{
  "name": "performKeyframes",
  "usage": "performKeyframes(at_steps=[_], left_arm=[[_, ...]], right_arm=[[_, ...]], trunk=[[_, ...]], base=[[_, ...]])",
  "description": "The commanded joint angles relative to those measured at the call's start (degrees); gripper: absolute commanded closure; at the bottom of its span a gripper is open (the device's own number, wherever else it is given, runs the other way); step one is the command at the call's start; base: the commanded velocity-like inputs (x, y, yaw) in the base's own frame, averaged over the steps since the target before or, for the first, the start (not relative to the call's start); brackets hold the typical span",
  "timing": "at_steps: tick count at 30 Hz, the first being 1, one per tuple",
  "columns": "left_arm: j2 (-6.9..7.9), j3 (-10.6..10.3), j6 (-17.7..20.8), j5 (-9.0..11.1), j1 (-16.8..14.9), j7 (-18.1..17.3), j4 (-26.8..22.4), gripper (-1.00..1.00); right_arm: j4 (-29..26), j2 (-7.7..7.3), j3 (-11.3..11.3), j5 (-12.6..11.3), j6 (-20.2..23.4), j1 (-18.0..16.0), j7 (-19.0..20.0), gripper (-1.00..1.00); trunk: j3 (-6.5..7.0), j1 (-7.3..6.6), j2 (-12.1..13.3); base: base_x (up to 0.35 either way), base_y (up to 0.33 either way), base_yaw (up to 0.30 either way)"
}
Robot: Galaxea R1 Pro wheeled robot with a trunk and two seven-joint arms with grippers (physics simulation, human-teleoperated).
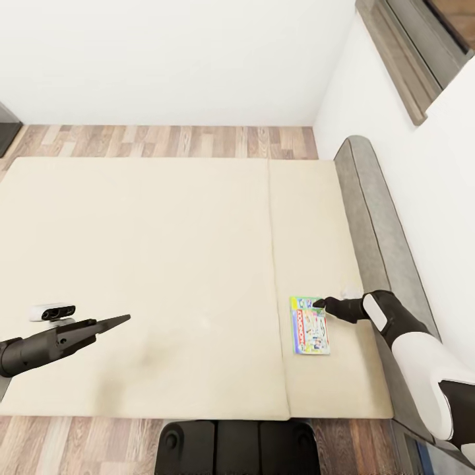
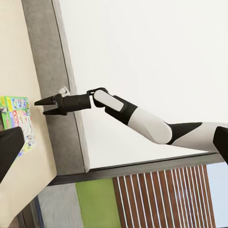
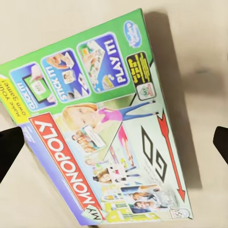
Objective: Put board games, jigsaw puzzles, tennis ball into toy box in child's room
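One board game point(image 1: 310, 326) lies flat on the bed point(image 1: 165, 264) under your right gripper point(image 1: 321, 304), whose jaws stand apart. Descend off-centre and a fingertip could shove the thin box instead of straddling it. The right wrist view reads the lid; the left wrist view shows the gripper's height.

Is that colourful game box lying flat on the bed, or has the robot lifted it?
Lying flat: the board game rests lid-up on the bed, the right gripper open above it.
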Motion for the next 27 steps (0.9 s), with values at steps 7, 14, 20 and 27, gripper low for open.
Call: performKeyframes(at_steps=[7, 14, 20, 27], left_arm=[[0.04, 0.02, 0.61, -0.05, -0.02, -0.21, 0.02, -1.00], [0.05, -0.01, 0.60, -0.06, -0.02, -0.21, 0.03, -1.00], [0.01, -0.02, 0.60, -0.06, -0.02, -0.21, 0.03, -1.00], [-0.01, -0.02, 0.56, -0.05, -0.02, -0.21, 0.03, -1.00]], right_arm=[[-0.13, 0.01, -0.34, 0.32, 0.31, -0.02, 0.31, -1.00], [-0.15, -0.01, -0.33, 0.32, 0.28, -0.02, 0.31, -1.00], [-0.16, -0.01, -0.33, 0.32, 0.24, -0.02, 0.31, -1.00], [-0.16, -0.01, -0.29, 0.32, 0.18, -0.02, 0.71, -1.00]], trunk=[[-0.73, 0.03, -0.09], [-1.39, 0.03, -0.09], [-1.96, 0.03, -0.09], [-2.62, 0.03, -0.09]], base=[[0.000, 0.000, 0.000], [0.000, 0.000, 0.000], [0.000, 0.000, 0.000], [0.000, 0.000, 0.000]])
